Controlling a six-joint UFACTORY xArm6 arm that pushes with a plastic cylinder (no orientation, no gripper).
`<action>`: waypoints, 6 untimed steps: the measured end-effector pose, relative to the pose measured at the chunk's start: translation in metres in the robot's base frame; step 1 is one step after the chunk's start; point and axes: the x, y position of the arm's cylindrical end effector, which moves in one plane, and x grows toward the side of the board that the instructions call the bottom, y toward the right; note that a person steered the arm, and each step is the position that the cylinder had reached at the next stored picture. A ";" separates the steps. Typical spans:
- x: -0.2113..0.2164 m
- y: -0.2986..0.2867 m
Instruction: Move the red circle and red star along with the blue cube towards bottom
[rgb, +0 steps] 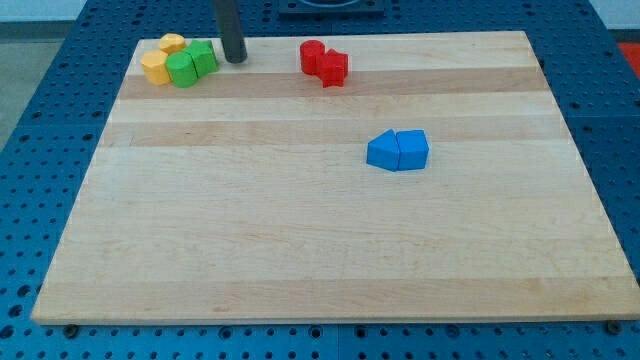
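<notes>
Nearest you, toward the view's bottom, lies the bare front of the wooden board (300, 260), which sits on a blue perforated table (40, 150). The first blocks you meet going up are the two blue ones, right of the board's centre: a blue triangular block (382, 150) on the view's left and the blue cube (413, 149) on its right, touching side by side.

Farther up, near the board's top edge and about at its middle, you see the red circle (313, 56) with the red star (333, 67) pressed against its lower right. They stand well apart from the blue pair, above it and to its left.

At the top left corner you find a tight cluster: a yellow block (174, 43) at the top, another yellow block (155, 67) at the far left, a green round block (182, 70) below them, and a green block (203, 57) on the cluster's right; their exact shapes are hard to make out.

My tip (235, 60) stands on the board just beside that green block, on its right, with a thin gap between them as far as you can tell. It is near the red circle but clearly apart from it, on its left. The rod has no jaws and holds nothing; it touches none of the task's blocks.
</notes>
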 end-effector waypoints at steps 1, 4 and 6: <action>-0.008 0.031; -0.010 0.115; -0.010 0.130</action>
